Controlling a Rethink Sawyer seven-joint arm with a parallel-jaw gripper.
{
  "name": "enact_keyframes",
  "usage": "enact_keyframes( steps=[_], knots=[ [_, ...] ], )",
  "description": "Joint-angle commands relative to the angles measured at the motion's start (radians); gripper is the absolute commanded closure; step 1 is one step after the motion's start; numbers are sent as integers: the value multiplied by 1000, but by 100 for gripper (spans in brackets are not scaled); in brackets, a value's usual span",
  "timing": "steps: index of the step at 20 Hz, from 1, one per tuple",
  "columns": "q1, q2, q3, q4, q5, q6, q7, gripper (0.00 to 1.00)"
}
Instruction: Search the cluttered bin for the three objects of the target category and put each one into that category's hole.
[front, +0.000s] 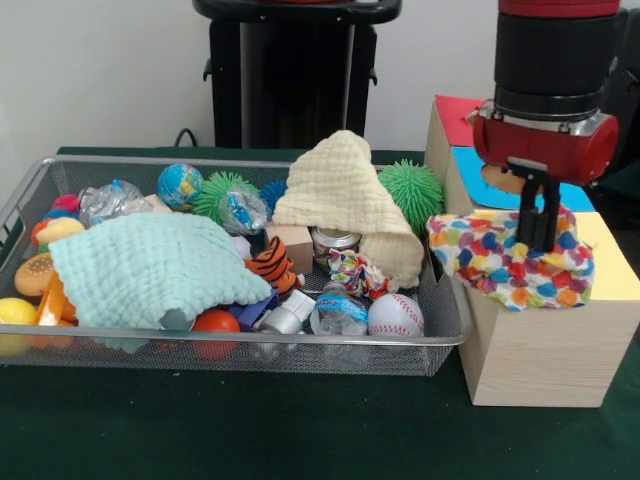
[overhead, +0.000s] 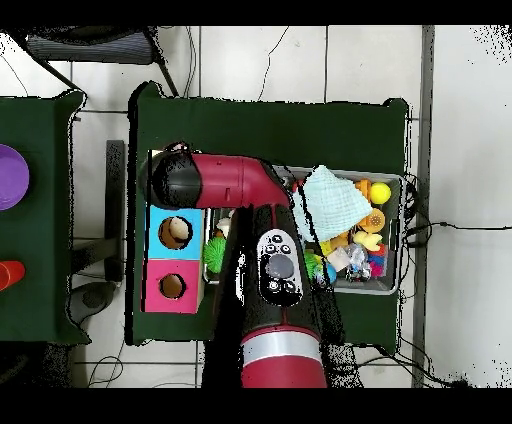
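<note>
One green tabletop (front: 300, 430) carries everything, and the biggest thing on it is the wire-mesh bin (front: 250, 347), filling the left and centre of the front view. At about three o'clock from the bin, just beside its right wall, stands the pale wood box (front: 545, 355) with a yellow top (front: 612, 262); behind it, toward one o'clock, come a blue-topped section (front: 468, 172) and then a red-topped one (front: 455, 118). From above, the blue box's round opening (overhead: 174, 232) and the red box's opening (overhead: 172, 286) both show, while the arm (overhead: 225, 180) covers the yellow box and its hole.

Next in size, a mint-green waffle cloth (front: 150, 270) lies spread over the bin's left half, and a cream waffle cloth (front: 345, 195) is draped in a peak at the middle rear. At three o'clock of that peak sits a green spiky ball (front: 412, 190).

Over the yellow top the red and black pincer (front: 537, 240) hangs straight down, its black fingers (front: 545, 215) closed on a polka-dot fabric piece (front: 500, 262) that sprawls across the box top and droops over its left edge toward the bin.

Smaller things crowd the bin's front: a baseball (front: 395, 315) at five o'clock, a water bottle (front: 338, 308) just left of it, a striped tiger toy (front: 272, 266) at the centre, and a globe ball (front: 180, 185) at eleven o'clock.
</note>
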Motion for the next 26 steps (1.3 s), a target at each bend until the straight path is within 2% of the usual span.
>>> enact_keyframes(
  steps=[1,3,5,12,17,26],
  knots=[
    [-13,77,-33,45,-39,131,31,100],
    [-11,92,-28,54,-32,136,27,100],
    [-24,106,-1,63,-13,191,6,100],
    [-58,141,88,119,40,175,-12,100],
    [-116,133,200,202,121,207,-53,100],
    [-182,124,305,258,184,178,-83,100]
  ],
)
